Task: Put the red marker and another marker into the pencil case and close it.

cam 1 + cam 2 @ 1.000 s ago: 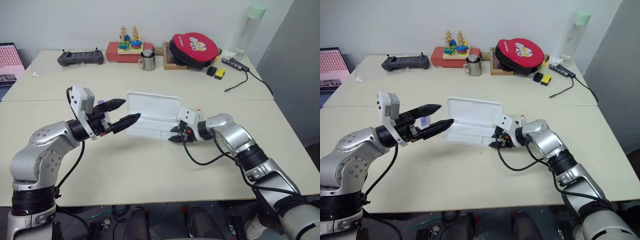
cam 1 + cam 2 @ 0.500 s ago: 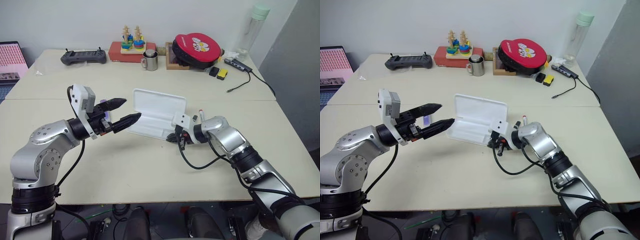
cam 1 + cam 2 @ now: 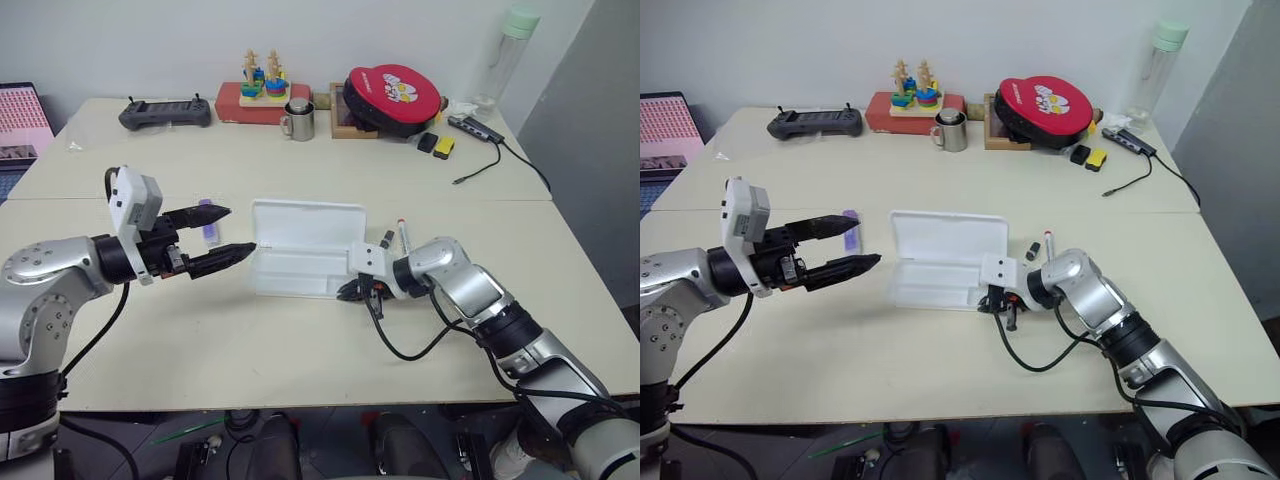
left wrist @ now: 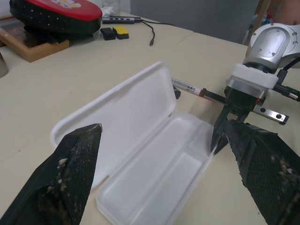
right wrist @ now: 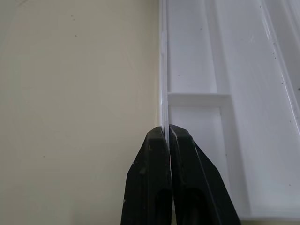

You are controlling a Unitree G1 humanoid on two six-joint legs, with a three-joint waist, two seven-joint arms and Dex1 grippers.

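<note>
Grip is taken by the right gripper (image 5: 168,140), clenched on the thin front wall of the pencil case (image 3: 300,260), which lies open and empty at mid-bench. Thin, light plastic is judged likely to flex and slide; the rim is preferred. The left gripper (image 3: 216,234) is released. The red marker (image 3: 402,236) lies beside the case, the purple marker (image 3: 851,227) beyond the left gripper.

The wide cream bench (image 3: 330,180) carries an open flat white plastic pencil case (image 3: 305,260) in its middle. A short purple marker (image 3: 208,222) lies to its left, a slim white marker with red cap (image 3: 402,236) to its right. At the far edge stand a black controller (image 3: 165,113), a metal mug (image 3: 297,120) and a round red pouch (image 3: 392,98).
</note>
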